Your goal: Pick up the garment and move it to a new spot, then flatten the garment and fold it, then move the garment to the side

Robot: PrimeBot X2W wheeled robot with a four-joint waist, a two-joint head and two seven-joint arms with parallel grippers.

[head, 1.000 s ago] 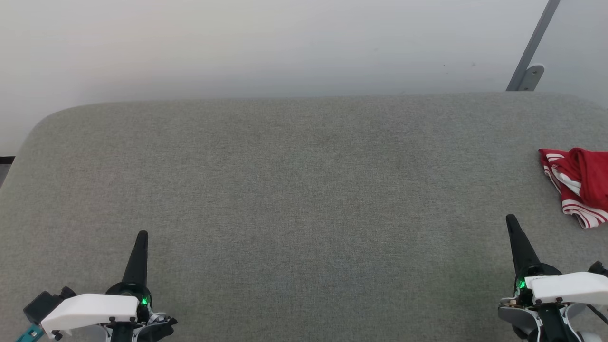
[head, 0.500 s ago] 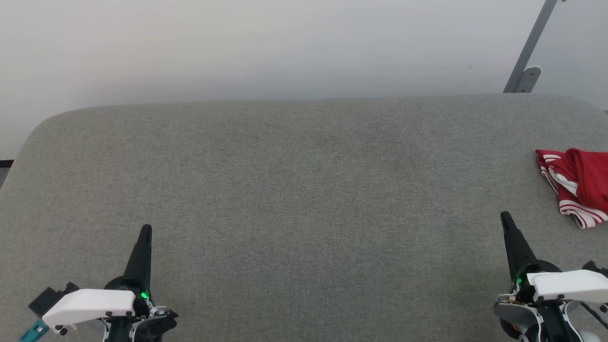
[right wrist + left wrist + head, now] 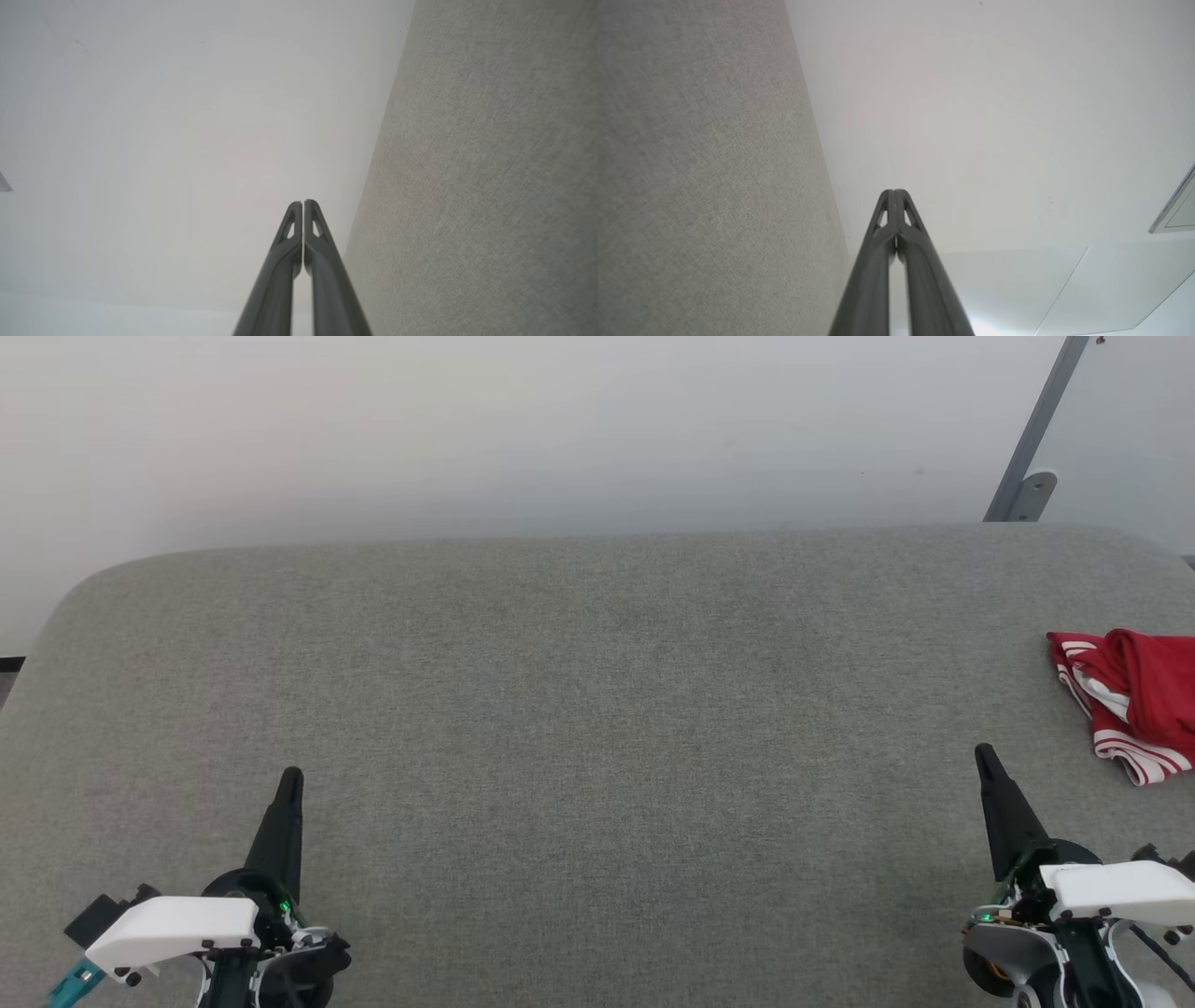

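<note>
Grey fabric-covered table (image 3: pixel 597 691) with rounded far corners stands against a pale wall (image 3: pixel 467 429). Red garment (image 3: pixel 1144 695) with red-and-white striped trim lies loosely folded at the table's right edge, cut off by the frame. Left gripper (image 3: pixel 291 775) sits lower left and right gripper (image 3: pixel 981 751) lower right, each with fingers pressed together and holding nothing. Right gripper is near the garment, not touching. Grey metal bracket (image 3: pixel 1027 490) is at upper right.

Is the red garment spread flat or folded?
Folded. The garment lies folded in layers on the grey table, cut off by the picture's right edge.
</note>
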